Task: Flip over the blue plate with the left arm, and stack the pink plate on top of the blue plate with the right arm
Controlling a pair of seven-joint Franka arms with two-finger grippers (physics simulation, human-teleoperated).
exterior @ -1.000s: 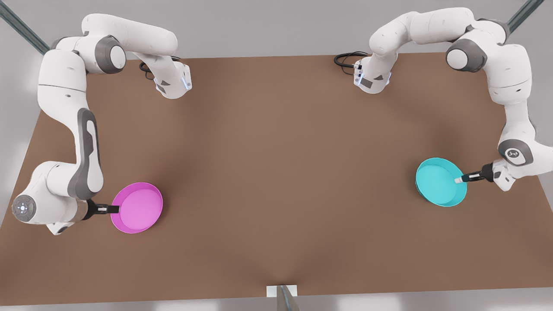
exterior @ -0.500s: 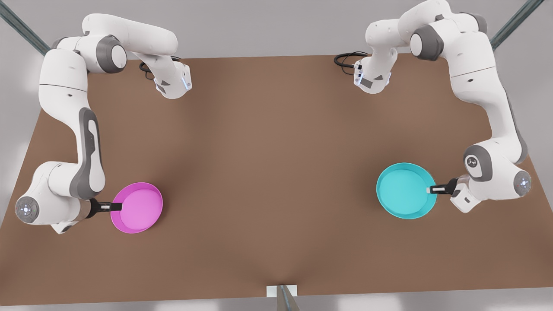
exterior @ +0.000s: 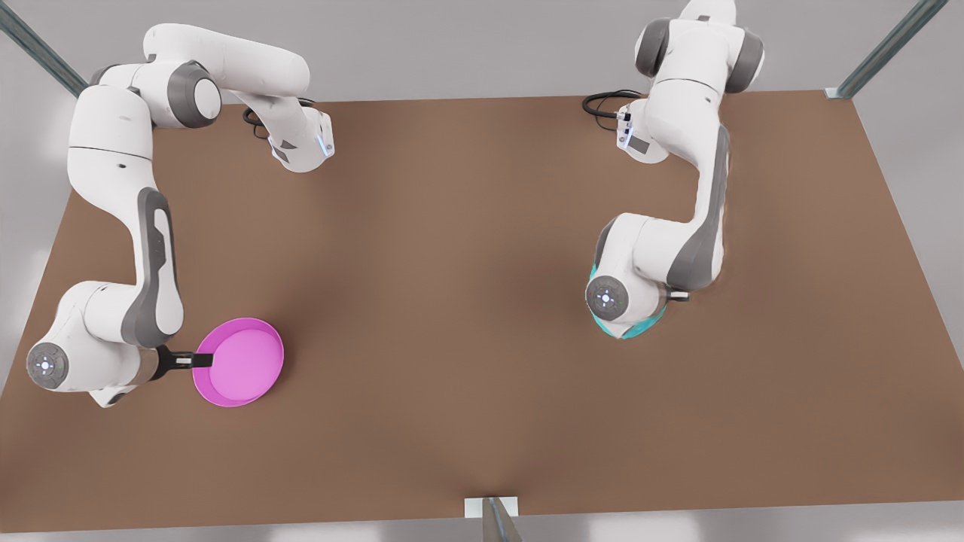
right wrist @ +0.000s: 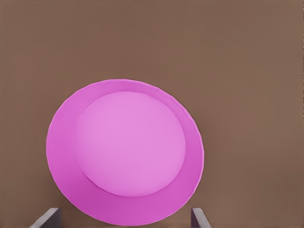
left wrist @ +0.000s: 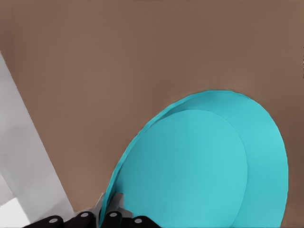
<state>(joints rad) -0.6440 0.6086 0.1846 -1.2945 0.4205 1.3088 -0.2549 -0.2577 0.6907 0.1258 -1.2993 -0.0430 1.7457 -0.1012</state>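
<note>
While the blue plate [left wrist: 204,166] hangs tilted above the brown desk [exterior: 452,263], mostly hidden under the arm on the front view's right, the left gripper [left wrist: 110,209] has its jaws clenched on the plate's rim. Well apart, the pink plate [exterior: 241,363] lies flat and upright near the front view's left, where the right gripper [exterior: 188,362] sits at its rim, jaws spread wide

Even, soft overhead light; faint diffuse shadows on brown table [exterior: 467,301]; no glare; renders slightly smeared.
</note>
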